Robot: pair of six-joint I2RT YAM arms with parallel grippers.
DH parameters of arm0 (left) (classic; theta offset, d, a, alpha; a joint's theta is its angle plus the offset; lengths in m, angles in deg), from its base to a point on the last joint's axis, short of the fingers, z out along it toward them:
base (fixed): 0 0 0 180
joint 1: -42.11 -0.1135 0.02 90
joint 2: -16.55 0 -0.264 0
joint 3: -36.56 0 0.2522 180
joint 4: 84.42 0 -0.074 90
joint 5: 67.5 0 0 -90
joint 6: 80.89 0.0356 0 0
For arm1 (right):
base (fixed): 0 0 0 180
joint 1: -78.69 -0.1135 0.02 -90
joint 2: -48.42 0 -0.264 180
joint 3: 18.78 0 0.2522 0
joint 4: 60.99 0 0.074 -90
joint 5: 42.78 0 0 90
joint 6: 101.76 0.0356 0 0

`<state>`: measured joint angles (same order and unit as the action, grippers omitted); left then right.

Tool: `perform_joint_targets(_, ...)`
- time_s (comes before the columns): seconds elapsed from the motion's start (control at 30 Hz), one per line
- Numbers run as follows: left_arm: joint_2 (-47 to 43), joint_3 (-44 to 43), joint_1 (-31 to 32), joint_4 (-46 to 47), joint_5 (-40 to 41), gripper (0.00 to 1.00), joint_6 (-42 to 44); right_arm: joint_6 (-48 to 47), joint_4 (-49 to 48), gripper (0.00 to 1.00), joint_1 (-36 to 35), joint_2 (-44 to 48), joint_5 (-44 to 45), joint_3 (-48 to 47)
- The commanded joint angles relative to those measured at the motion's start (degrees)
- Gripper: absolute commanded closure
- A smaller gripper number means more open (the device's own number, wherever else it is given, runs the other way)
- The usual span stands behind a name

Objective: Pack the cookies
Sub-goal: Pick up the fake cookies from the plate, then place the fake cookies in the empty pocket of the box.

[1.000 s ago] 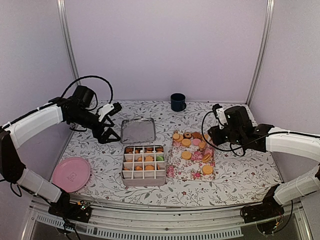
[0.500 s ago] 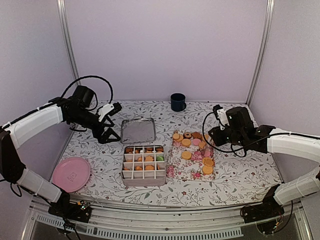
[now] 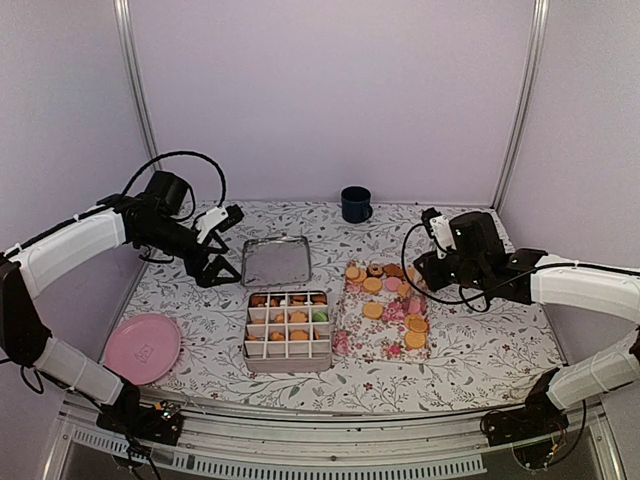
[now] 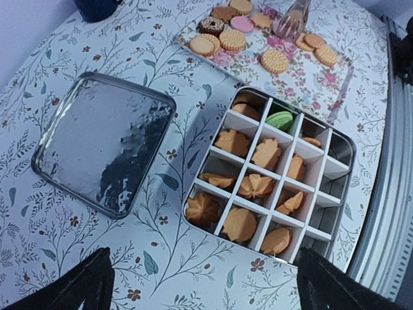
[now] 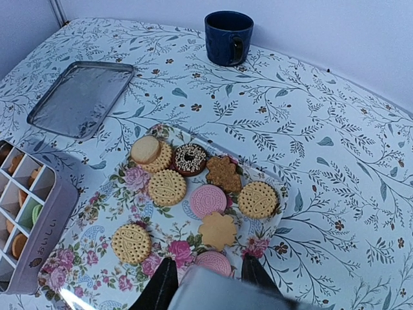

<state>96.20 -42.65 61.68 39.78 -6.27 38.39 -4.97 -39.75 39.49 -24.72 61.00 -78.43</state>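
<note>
Loose cookies (image 3: 372, 311) lie on a floral tray (image 3: 380, 347), mostly orange-tan ones (image 5: 167, 187) with a few pink and dark ones. More cookies (image 4: 266, 154) fill several cells of a divided tin box (image 3: 285, 361). My right gripper (image 5: 210, 274) hangs well above the tray's right part (image 3: 415, 287). Its fingers hold a clear tool with its tip at a pink cookie (image 5: 213, 260); I cannot see whether the tip touches it. My left gripper (image 4: 206, 290) hovers wide open above the cloth beside the box, holding nothing.
The tin's metal lid (image 3: 276, 261) lies flat behind the box. A dark blue mug (image 3: 356, 204) stands at the back. A big pink plate (image 3: 143, 347) sits at the near left. Purple walls close in three sides.
The right gripper's fingers have drawn closer together over the tray's right side. An orange cookie at the tray's right edge has shifted slightly nearer. The left arm has stayed still.
</note>
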Motion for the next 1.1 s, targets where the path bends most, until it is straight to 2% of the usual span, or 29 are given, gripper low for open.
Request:
perform_joint_targets(0.0, -0.7, -0.2, -0.8, 0.6, 0.6, 0.01, -0.2, -1.5, 1.3, 0.9, -0.1, 1.2, -0.6, -3.5)
perform_joint_targets(0.23, 0.5, 2.4, -3.4, 1.9, 0.5, 0.01, 0.0, -3.4, 3.5, 0.93, -6.5, 3.6, 2.3, -8.1)
perform_joint_targets(0.43, 0.7, 5.5, -6.9, 3.5, 0.8, 0.01, 0.9, -1.8, 5.7, 0.93, -16.8, 1.1, 3.3, -13.0)
perform_joint_targets(0.7, 1.5, 10.3, -9.6, 6.1, 0.4, 0.01, 1.3, -0.8, 3.9, 0.94, -29.1, -9.8, -0.9, -25.4)
perform_joint_targets(0.9, 1.5, 11.7, -10.5, 6.7, -0.4, 0.01, 1.6, -3.1, 1.8, 0.93, -33.4, -20.9, -6.7, -35.8)
perform_joint_targets(1.07, 0.9, 12.0, -10.8, 6.6, -0.9, 0.01, 1.5, -5.3, 1.4, 0.93, -34.3, -28.4, -9.6, -41.9)
